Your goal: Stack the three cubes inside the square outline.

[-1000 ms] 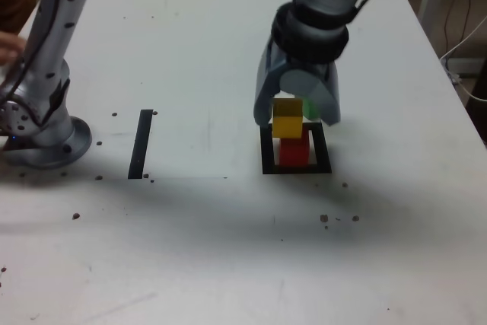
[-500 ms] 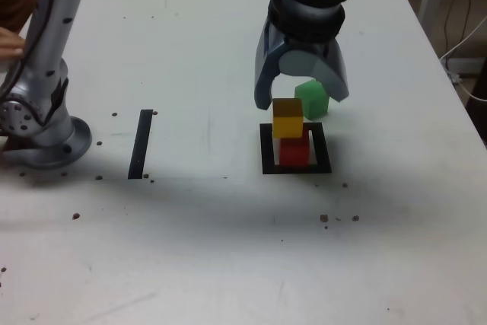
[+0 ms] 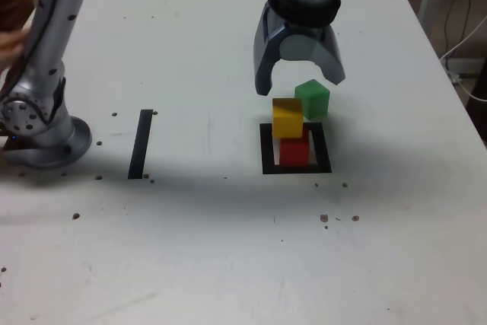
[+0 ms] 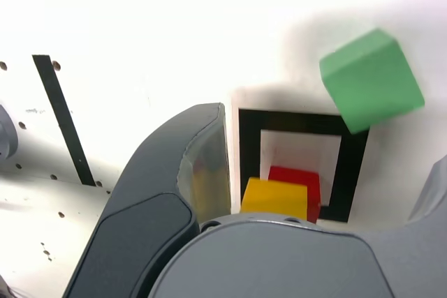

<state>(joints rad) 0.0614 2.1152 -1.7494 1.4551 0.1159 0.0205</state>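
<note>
Black tape square outline [image 3: 296,168] sits on the matte white table [image 3: 228,249], which is speckled with dark crumbs. Inside the outline is a red cube [image 3: 294,151] with a yellow cube [image 3: 287,118] stacked on top, a bit off-centre. The green cube [image 3: 312,99] lies just behind the outline. The smooth grey gripper [image 3: 298,80] hangs above them, its curved jaws spread apart and holding nothing. A straight black strip [image 3: 141,143] lies off to the exterior view's left of the outline.

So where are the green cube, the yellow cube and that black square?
green cube [image 3: 313,99], exterior view, its front face.
yellow cube [image 3: 287,119], exterior view, its front face.
black square [image 3: 266,154], exterior view, the frame's side at that view's left.
</note>
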